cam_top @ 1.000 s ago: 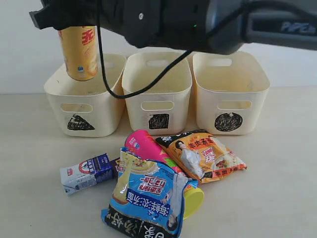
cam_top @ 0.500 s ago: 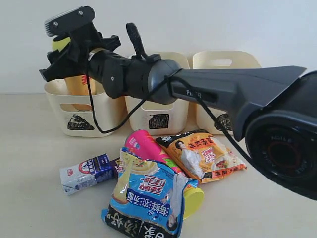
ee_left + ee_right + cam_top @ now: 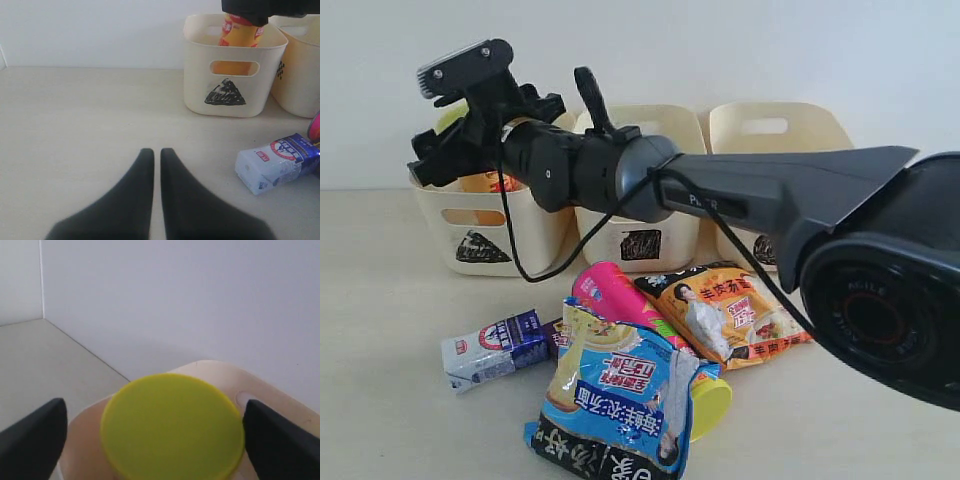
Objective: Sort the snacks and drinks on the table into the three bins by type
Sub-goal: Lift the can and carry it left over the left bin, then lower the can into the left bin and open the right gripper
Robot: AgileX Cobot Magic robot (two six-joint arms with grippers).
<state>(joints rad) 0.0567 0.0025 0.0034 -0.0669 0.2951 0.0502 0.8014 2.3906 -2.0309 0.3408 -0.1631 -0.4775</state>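
Chip drop at the triangle bin (image 3: 196,70): the right end effector (image 3: 154,407) hangs above it with fingers spread wide of the lid on the yellow tube (image 3: 239,35), which stands roughly upright inside the bin, so the grip looks released. The left end effector (image 3: 156,156) hovers low over the table (image 3: 75,115), clenched on nothing. The step in hand appears to be reaching lower around the tube. Backing out well afterwards means rising straight up until both fingers are above the lid, because a sideways pull could catch the lid's edge and tip the tube or drag the light bin. Only then should the arm swing toward the pile, where the pink tube (image 3: 610,290) lies partly under the blue-white bag (image 3: 620,400) and beside the orange bag (image 3: 730,312), with the white-and-blue carton (image 3: 490,350) just to the left. The pink tube likely belongs with its twin, though the bag lying over it may need shifting first.
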